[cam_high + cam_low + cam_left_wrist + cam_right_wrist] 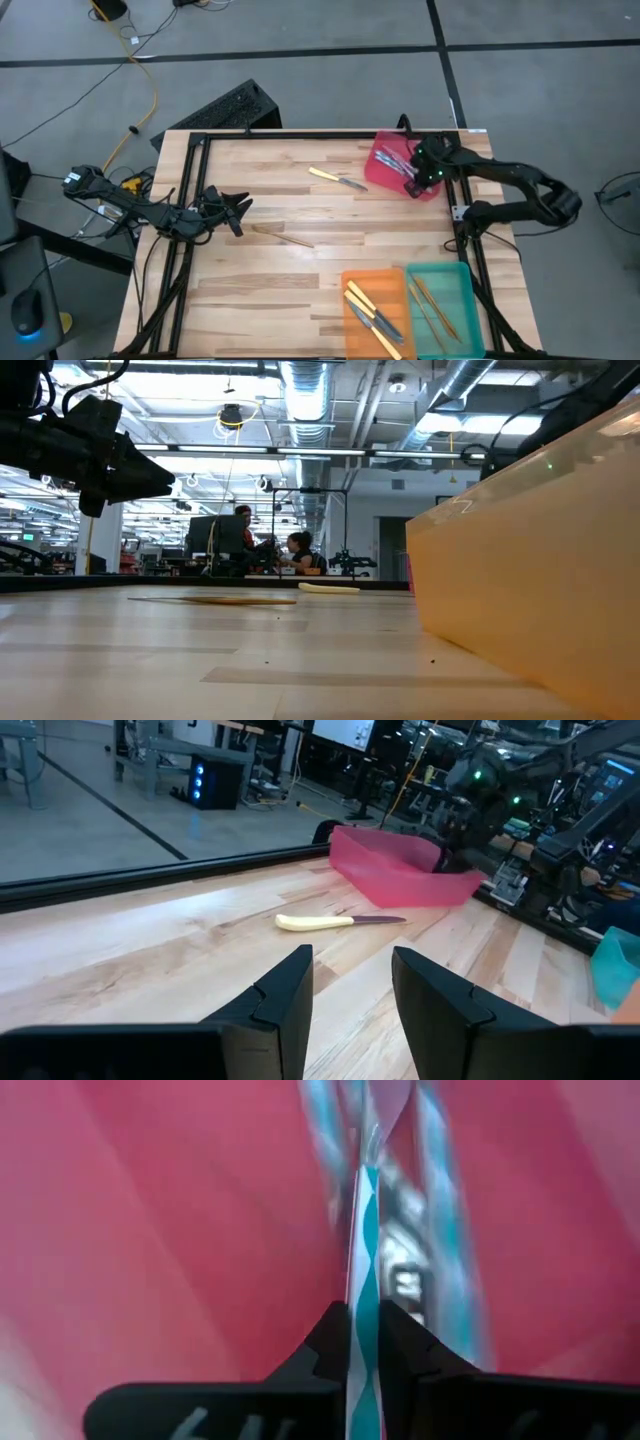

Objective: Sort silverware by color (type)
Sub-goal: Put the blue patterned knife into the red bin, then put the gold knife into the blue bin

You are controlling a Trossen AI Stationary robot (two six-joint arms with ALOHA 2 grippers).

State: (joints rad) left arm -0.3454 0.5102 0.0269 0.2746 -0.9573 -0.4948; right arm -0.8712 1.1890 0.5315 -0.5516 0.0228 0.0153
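Note:
My right gripper (415,181) is over the red tray (385,172) at the table's far right, shut on a light-blue-handled utensil (364,1250). More blue-handled utensils (440,1210) lie in the tray below it. A yellow-handled knife (336,179) lies flat on the table left of the red tray; it also shows in the left wrist view (338,921). A tan wooden utensil (284,237) lies flat mid-table. My left gripper (240,208) is open and empty above the table's left side; its fingers point toward the knife in its own view (350,990). My right gripper pinches the light-blue utensil's handle (365,1295) between its two fingers. The utensil runs along the fingers and sticks out ahead of them toward the tray floor. The fingers point down into the red tray. I cannot tell whether the utensil's far end touches the tray.
An orange tray (352,280) with yellow-handled utensils and a teal tray (462,300) with tan wooden ones stand side by side at the near right. The orange tray's wall (530,580) fills the low view's right. People sit in the room beyond the table.

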